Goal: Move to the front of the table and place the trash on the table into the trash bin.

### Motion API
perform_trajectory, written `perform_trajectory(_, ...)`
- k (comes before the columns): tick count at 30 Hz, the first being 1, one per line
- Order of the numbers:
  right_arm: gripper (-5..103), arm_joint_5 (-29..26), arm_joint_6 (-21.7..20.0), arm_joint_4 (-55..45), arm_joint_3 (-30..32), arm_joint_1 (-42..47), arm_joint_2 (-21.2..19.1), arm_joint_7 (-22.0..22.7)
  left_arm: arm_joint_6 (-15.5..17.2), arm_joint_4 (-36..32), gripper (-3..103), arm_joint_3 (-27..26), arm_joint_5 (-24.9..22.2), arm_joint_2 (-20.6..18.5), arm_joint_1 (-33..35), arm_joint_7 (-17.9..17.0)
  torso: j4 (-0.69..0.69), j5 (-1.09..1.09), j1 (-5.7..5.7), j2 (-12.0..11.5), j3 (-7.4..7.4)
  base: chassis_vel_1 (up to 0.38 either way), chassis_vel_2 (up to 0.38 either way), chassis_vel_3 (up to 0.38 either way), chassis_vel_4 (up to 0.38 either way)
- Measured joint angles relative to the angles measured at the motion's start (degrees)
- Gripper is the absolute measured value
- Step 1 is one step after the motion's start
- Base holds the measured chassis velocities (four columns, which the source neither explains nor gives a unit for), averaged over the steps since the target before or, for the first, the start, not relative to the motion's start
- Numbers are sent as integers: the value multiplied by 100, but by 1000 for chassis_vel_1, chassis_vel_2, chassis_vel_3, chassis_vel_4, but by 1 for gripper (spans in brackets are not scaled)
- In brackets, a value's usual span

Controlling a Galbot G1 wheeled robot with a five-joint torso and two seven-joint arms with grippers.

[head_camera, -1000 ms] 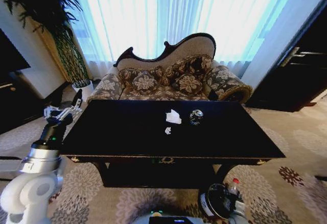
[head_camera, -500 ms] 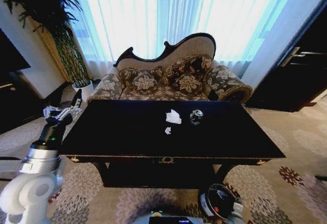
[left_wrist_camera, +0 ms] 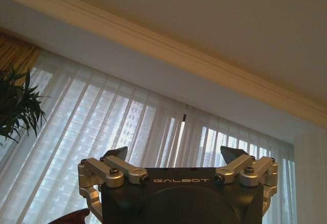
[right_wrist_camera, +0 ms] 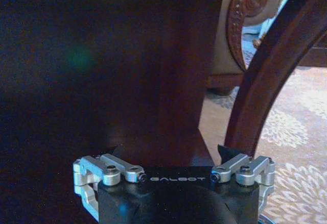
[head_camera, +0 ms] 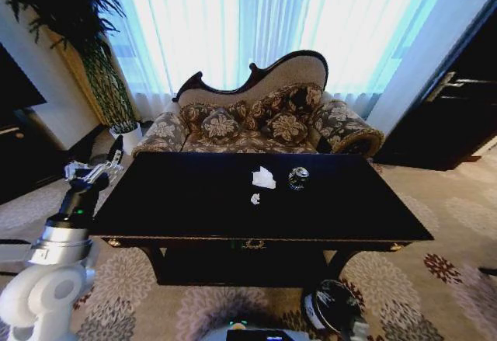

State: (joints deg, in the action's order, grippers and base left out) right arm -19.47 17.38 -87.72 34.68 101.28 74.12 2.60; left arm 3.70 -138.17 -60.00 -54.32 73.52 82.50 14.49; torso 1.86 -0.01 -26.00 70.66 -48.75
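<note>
L end effector [head_camera: 93, 172] open, empty; R end effector [right_wrist_camera: 173, 155] open, empty under glossy black tabletop [head_camera: 194, 209]; crushed dark can [head_camera: 298, 177] may roll if nudged

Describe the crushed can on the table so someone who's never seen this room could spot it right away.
Find the long glossy black table in front of the patterned sofa. The dark crushed can sits right of centre, toward the sofa edge. The crumpled tissue and paper scrap beside it are white; it alone is dark and shiny.
</note>
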Motion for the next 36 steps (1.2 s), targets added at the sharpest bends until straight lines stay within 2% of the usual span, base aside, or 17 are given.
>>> perform_trajectory(5, 100, -361, -21, -885, -94, 538, -56, 150, 3, 41, 100, 55, 38, 0, -27, -2, 1, 0, 0, 0, 0, 0, 0, 0, 0)
perform_trajectory(10, 100, -416, -13, -1738, -159, 1055, -128, 365, 5, 87, 100, 88, 51, -4, -74, -5, 0, -1, 0, 0, 0, 0, 0, 0, 0)
perform_trajectory(12, 100, -418, -9, -1796, -163, 1100, -141, 384, 5, 91, 100, 88, 51, -5, -77, -5, 0, -1, 0, 0, 0, 0, 0, 0, 0)
perform_trajectory(16, 100, -479, 10, -2684, -141, 1872, -533, 736, 4, 183, 100, 35, 27, -32, -113, -7, 1, 0, 0, 0, 0, 0, 0, 0, 0)
perform_trajectory(17, 100, -479, 10, -2684, -141, 1872, -533, 736, 4, 183, 100, 35, 27, -32, -113, -7, 1, 0, 0, 0, 0, 0, 0, 0, 0)
perform_trajectory(19, 100, -471, 10, -2999, -59, 2229, -889, 842, 1, 210, 100, -14, -12, -59, -131, -7, 1, 0, 0, 0, 0, 0, 0, 0, 0)
perform_trajectory(21, 100, -462, 10, -3073, -33, 2320, -994, 872, 1, 215, 100, -27, -27, -68, -136, -7, 0, -1, 0, 0, 0, 0, 0, 0, 0)
perform_trajectory(24, 100, -447, -13, -3511, 147, 2711, -1365, 1013, 1, 225, 100, -62, -66, -91, -158, -7, 1, 1, 0, 0, 0, 0, 0, 0, 0)
perform_trajectory(33, 100, -414, 2, -4126, 702, 3099, -1664, 1127, 5, 225, 100, -96, -90, -118, -160, -7, 0, 0, 0, 0, 0, 0, 0, 0, 0)
perform_trajectory(36, 100, -721, -59, -4633, 1013, 3291, -1706, 1155, 13, 222, 100, -108, -98, -126, -160, -7, 1, 0, 0, 0, 0, 0, 0, 0, 0)
